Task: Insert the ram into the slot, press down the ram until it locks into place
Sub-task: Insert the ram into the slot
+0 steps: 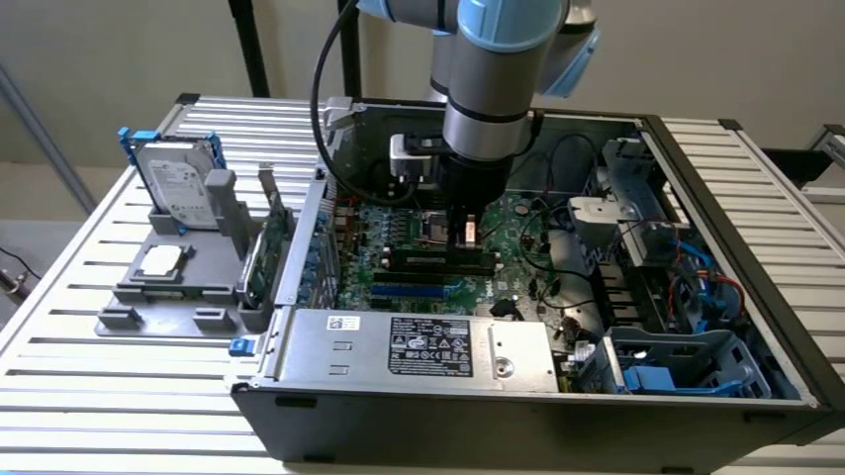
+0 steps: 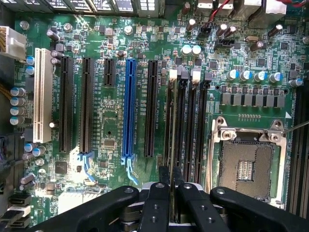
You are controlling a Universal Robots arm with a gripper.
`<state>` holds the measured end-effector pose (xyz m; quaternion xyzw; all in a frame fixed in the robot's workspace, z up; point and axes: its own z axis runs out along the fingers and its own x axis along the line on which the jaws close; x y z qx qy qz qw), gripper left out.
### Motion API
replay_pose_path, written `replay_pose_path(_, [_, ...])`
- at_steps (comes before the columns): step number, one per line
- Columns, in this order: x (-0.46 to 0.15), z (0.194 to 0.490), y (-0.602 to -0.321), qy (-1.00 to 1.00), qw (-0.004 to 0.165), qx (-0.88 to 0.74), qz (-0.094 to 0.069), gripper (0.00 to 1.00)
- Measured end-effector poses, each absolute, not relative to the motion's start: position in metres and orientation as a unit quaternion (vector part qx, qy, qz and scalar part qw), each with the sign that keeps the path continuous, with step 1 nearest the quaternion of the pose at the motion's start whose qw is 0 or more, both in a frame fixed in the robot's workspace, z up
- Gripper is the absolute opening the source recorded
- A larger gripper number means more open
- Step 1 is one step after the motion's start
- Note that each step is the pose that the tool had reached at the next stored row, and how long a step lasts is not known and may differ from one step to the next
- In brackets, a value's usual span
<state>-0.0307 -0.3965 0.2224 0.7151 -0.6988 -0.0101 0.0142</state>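
While the tool [image 2: 171,176] pinches the ram [image 2: 172,135] edge-on, the stick stands lined along the slot [image 2: 168,116], the memory socket nearest the blue socket [image 2: 130,106]; in the exterior view that blue socket lies at the tool's seven o'clock.

Exterior camera: you look from high up, beyond one wall of the open computer case [image 1: 396,416]. The view angles down into the case at mid range, and the arm [image 1: 489,89] drops in from above.

Wrist camera: you sight straight down past the gripper [image 2: 171,175], which is clamped on the ram [image 2: 172,140] seen edge-on, close over the motherboard [image 2: 111,130].

Both views share the board patch around the blue socket [image 2: 129,108] and the processor socket [image 2: 246,166].
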Motion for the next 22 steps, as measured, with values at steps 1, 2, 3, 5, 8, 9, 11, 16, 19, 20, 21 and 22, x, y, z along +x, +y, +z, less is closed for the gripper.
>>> replay_pose_path(1, [-0.031, 0.222, -0.397, -0.699, 0.014, 0.715, -0.010, 0.13])
replay_pose_path(2, [-0.031, 0.222, -0.397, -0.699, 0.014, 0.715, -0.010, 0.15])
replay_pose_path(3, [-0.031, 0.222, -0.397, -0.699, 0.014, 0.715, -0.010, 0.15])
replay_pose_path(5, [-0.031, 0.223, -0.397, -0.699, 0.014, 0.715, -0.010, 0.22])
replay_pose_path(8, [-0.031, 0.229, -0.397, -0.699, 0.015, 0.715, -0.011, 0.22])
replay_pose_path(9, [-0.031, 0.232, -0.397, -0.699, 0.015, 0.715, -0.011, 0.22])
replay_pose_path(11, [-0.031, 0.235, -0.397, -0.699, 0.016, 0.715, -0.012, 0.22])
replay_pose_path(16, [-0.035, 0.241, -0.397, -0.699, 0.016, 0.715, -0.012, 0.22])
replay_pose_path(19, [-0.039, 0.242, -0.397, -0.699, 0.016, 0.715, -0.012, 0.13])
replay_pose_path(20, [-0.040, 0.242, -0.397, -0.699, 0.016, 0.715, -0.012, 0.11])
replay_pose_path(21, [-0.041, 0.242, -0.396, -0.699, 0.016, 0.715, -0.012, 0.11])
replay_pose_path(22, [-0.041, 0.242, -0.396, -0.699, 0.016, 0.715, -0.012, 0.11])
